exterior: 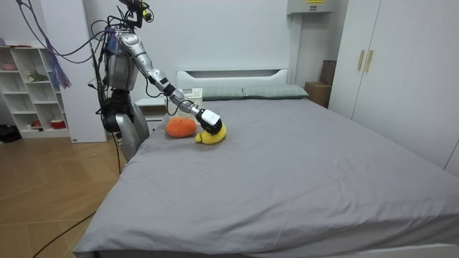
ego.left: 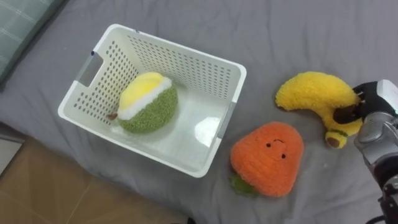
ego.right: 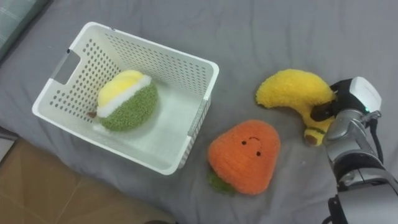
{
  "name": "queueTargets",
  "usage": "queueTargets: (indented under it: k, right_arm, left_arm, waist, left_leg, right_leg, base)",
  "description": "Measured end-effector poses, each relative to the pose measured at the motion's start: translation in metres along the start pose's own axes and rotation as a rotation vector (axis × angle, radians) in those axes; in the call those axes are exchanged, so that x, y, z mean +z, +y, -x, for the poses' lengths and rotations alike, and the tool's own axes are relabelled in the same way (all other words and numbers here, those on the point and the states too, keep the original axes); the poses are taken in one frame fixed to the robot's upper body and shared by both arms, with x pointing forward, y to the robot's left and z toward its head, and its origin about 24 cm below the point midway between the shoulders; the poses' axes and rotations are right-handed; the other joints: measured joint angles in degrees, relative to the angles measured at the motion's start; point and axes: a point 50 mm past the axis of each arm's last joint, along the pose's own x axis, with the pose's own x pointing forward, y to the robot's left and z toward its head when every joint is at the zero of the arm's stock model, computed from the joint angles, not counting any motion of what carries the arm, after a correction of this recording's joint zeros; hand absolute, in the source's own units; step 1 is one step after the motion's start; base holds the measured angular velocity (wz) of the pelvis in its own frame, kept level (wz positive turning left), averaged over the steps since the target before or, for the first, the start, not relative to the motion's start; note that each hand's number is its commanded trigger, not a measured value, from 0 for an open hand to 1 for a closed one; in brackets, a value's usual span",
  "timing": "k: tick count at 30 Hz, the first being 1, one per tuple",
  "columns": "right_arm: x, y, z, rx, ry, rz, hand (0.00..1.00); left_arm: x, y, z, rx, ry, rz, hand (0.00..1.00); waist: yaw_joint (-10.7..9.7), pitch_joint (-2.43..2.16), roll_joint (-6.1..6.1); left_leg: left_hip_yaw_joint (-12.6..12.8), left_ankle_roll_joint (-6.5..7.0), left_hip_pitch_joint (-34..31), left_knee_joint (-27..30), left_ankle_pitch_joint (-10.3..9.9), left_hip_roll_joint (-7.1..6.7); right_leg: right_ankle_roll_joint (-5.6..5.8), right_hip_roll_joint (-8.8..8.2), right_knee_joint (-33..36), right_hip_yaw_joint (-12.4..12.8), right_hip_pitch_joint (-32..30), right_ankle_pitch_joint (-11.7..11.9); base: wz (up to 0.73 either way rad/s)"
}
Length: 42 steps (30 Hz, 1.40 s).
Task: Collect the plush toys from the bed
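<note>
Nearest to you was the wood floor [ego.left: 50, 186] at the bed's edge, then the grey bed [ego.left: 311, 31] itself. First toy up was the orange plush [ego.left: 267, 158] with a little stitched face, lying on the sheet just beside the basket's near corner. A bit further out on the right, your right robot hand [ego.left: 370, 115] was against the lower end of the yellow banana plush [ego.left: 314, 93], which lay on the bed. Honestly couldn't tell whether it was gripping the banana or only resting on it.

Past that sat the white perforated basket [ego.left: 186, 68] with the round green-and-yellow plush [ego.left: 147, 104] inside, over on its left half. At the far left corner was a checked pillow [ego.left: 18, 25].

Count: three plush toys, one basket. One toy was in the basket and two were on the bed.

The room view added where you stood: at the side of the bed up near the headboard [exterior: 233, 74], right arm stretched out over the mattress to the banana. There was a white shelf unit [exterior: 32, 93] behind you and a wardrobe [exterior: 387, 64] across the bed.
</note>
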Motion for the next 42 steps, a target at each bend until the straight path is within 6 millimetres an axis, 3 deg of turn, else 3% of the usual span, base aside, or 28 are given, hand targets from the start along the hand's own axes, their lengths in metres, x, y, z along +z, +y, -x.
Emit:
queueTargets:
  k: [6,12,15,17,18,20,22,25,29,35,42]
  right_arm:
    - [-0.011,0.003,0.002,0.013,0.036,-0.032,1.0]
    - [-0.012,0.004,0.003,0.008,0.028,-0.055,1.0]
    - [0.01,-0.001,0.003,-0.018,-0.069,-0.097,1.0]
    - [0.034,-0.008,0.004,-0.052,-0.167,-0.15,1.0]
    - [0.04,-0.01,0.005,-0.058,-0.196,-0.165,1.0]
    - [0.055,-0.009,0.016,-0.063,-0.302,-0.202,1.0]
    - [0.067,-0.009,0.029,-0.062,-0.396,-0.235,1.0]
    - [0.092,-0.016,0.046,-0.078,-0.541,-0.269,1.0]
    - [0.121,-0.023,0.072,-0.077,-0.708,-0.316,1.0]
    - [0.148,-0.03,0.107,-0.11,-0.904,-0.287,1.0]
    - [0.162,-0.026,0.123,-0.063,-0.967,-0.309,1.0]
  left_arm:
    - [-0.001,0.01,0.0,0.02,-0.019,-0.008,0.0]
    - [-0.009,0.012,0.002,0.028,-0.011,-0.014,0.0]
    - [-0.015,0.016,0.003,0.045,-0.001,0.025,0.0]
    - [-0.016,0.02,0.004,0.06,-0.006,0.029,0.0]
    - [-0.017,0.02,0.004,0.062,-0.005,0.033,0.0]
    - [-0.028,0.023,0.007,0.083,0.011,0.036,0.0]
    - [-0.036,0.023,0.009,0.096,0.026,0.025,0.0]
    - [-0.04,0.022,0.01,0.1,0.033,0.028,0.0]
    - [-0.039,0.027,0.01,0.124,0.034,0.041,0.0]
    - [-0.036,0.027,0.01,0.142,0.026,0.045,0.0]
    - [-0.029,0.025,0.009,0.144,0.015,0.032,0.0]
  waist:
    - [-0.4,-0.24,0.38]
    - [-0.5,-0.86,0.91]
    - [-1.8,-1.12,0.75]
    - [-2.8,-1.75,0.14]
    - [-3.2,-1.81,0.06]
    - [-3.8,-2.91,-1.39]
    - [-4.4,-3.51,-2.54]
    - [-4.8,-3.34,-3.07]
    - [-4.9,-3.13,-2.8]
    - [-5.2,-3.02,-3.02]
    - [-4.6,-2.78,-3.22]
  left_leg:
    - [-1.5,-0.06,1.3,0.0,0.2,-0.2]
    - [-1.7,0.0,3.3,-0.5,0.3,-0.42]
    - [-1.8,0.0,5.2,-0.7,0.3,-0.66]
    - [-1.6,0.0,7.3,-1.4,0.3,-0.73]
    - [-1.5,0.0,8.0,-1.7,0.3,-0.79]
    - [-1.2,0.0,11.4,-3.2,0.3,-0.97]
    - [-1.2,-0.02,13.9,-4.3,0.3,-1.01]
    - [-1.0,-0.13,17.2,-5.2,0.2,-0.95]
    - [-1.1,-0.28,19.3,-6.0,0.1,-0.78]
    - [-1.1,-0.28,19.5,-6.0,0.1,-0.87]
    - [-1.3,-0.27,20.4,-6.6,0.1,-0.89]
  right_leg:
    - [-0.01,-0.12,-0.2,-1.6,2.2,0.0]
    - [0.08,-0.3,-0.2,-1.8,4.0,-0.1]
    - [0.13,-0.51,-0.4,-2.0,6.0,-0.5]
    - [0.17,-0.41,-1.5,-2.0,8.2,-0.5]
    - [0.18,-0.39,-2.0,-2.1,9.0,-0.5]
    - [0.51,-0.27,-3.4,-2.2,12.5,-0.7]
    - [0.58,0.04,-4.6,-2.2,15.0,-0.8]
    - [0.67,0.56,-6.0,-2.1,18.5,-0.7]
    - [0.65,0.92,-6.3,-1.5,20.3,-0.6]
    - [0.67,0.89,-6.6,-1.5,20.6,-0.7]
    - [0.83,1.08,-7.3,-1.2,21.7,-0.5]
  base:
    - [0.14]
    - [0.02]
    - [0.03]
    - [0.0]
    - [0.0]
    - [0.0]
    - [0.0]
    - [-0.05]
    - [-0.04]
    - [0.01]
    - [0.0]
